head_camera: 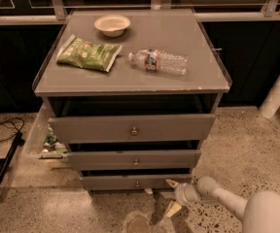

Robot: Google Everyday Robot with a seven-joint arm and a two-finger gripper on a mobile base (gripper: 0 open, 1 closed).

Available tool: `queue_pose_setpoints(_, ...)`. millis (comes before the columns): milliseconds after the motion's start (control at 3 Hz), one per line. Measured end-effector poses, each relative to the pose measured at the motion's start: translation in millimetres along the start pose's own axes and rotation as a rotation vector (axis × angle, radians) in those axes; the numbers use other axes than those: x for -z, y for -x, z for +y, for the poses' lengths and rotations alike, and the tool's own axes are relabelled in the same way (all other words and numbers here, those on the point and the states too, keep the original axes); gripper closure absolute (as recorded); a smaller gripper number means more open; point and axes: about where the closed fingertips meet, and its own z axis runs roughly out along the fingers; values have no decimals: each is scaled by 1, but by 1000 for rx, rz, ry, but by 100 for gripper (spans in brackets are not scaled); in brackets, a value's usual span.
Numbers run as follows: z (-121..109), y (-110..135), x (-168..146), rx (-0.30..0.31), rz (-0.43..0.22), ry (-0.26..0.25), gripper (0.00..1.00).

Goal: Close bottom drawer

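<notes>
Robot's hand [173,196] is down low by the floor, just beside the right end of the bottom drawer [115,182]. Its two fingers are spread apart and hold nothing. The bottom drawer sits under the middle drawer [101,159] and is pulled out a little. On the grey table [188,38] lie a green bag [87,54], a water bottle [158,62] and a small bowl [112,24].

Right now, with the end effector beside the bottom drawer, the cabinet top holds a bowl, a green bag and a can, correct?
No can: the camera view shows a plastic bottle lying on its side, with the bowl and green bag. The end effector is indeed low beside the bottom drawer.
</notes>
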Motion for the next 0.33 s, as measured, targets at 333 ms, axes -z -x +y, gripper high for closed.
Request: queue_pose_setpoints(333, 0, 0, 0, 0, 0, 0, 0)
